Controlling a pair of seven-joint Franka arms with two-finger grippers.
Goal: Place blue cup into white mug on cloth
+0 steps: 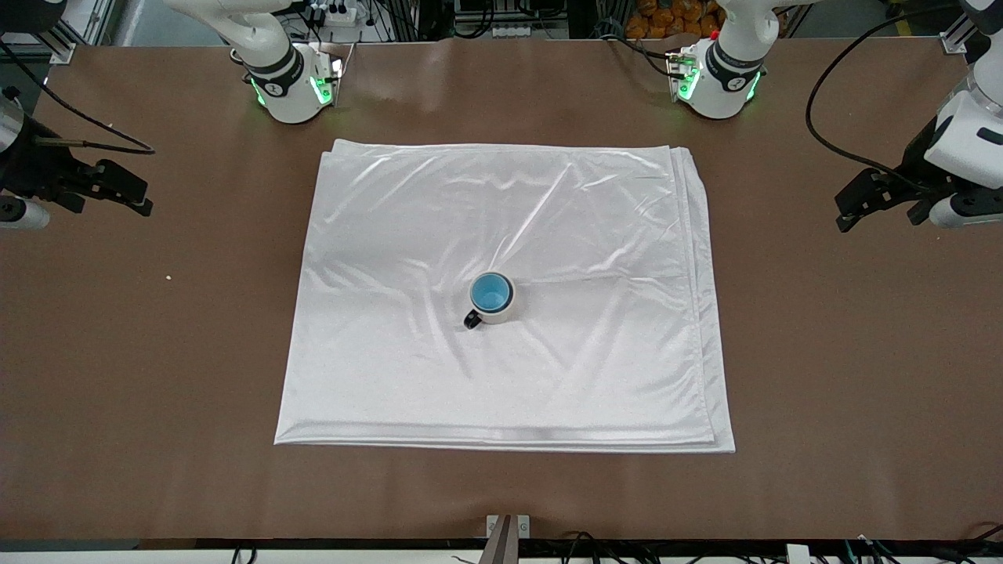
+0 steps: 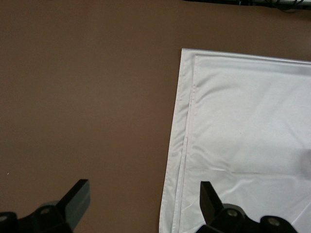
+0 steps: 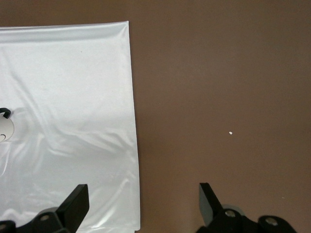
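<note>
The blue cup sits upright inside the white mug, whose black handle points toward the front camera. The mug stands near the middle of the white satin cloth. My left gripper is open and empty, over bare table off the cloth's edge at the left arm's end. My right gripper is open and empty, over bare table at the right arm's end. The left wrist view shows a cloth corner and its gripper. The right wrist view shows the cloth, an edge of the mug and its gripper.
The brown table surrounds the cloth on all sides. A small white crumb lies on the table toward the right arm's end, also in the right wrist view. The arm bases stand along the table's edge farthest from the front camera.
</note>
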